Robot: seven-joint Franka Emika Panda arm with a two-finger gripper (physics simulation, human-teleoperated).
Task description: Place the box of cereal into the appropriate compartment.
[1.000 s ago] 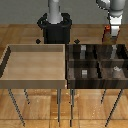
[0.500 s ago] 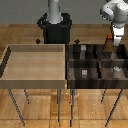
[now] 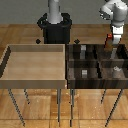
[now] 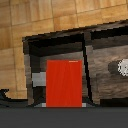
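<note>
The gripper (image 3: 109,44) holds the box of cereal (image 4: 64,83) clamped by its flat sides above the divided bin (image 3: 70,67), over its far corner at the exterior view's right (a tall grey block (image 3: 83,50) marks a far section). The box looks light, rigid, smooth-sided; a firm side grip suits it.

A large light wood tray (image 3: 35,80) sits on thin metal legs (image 3: 60,106) at the exterior view's left, just beside a dark divided bin (image 3: 71,75). Small low grey pieces (image 3: 85,72) lie in the bin's nearer sections. Behind the trays stands a black pedestal (image 3: 55,31). The floor (image 3: 20,30) is warm wood parquet.
</note>
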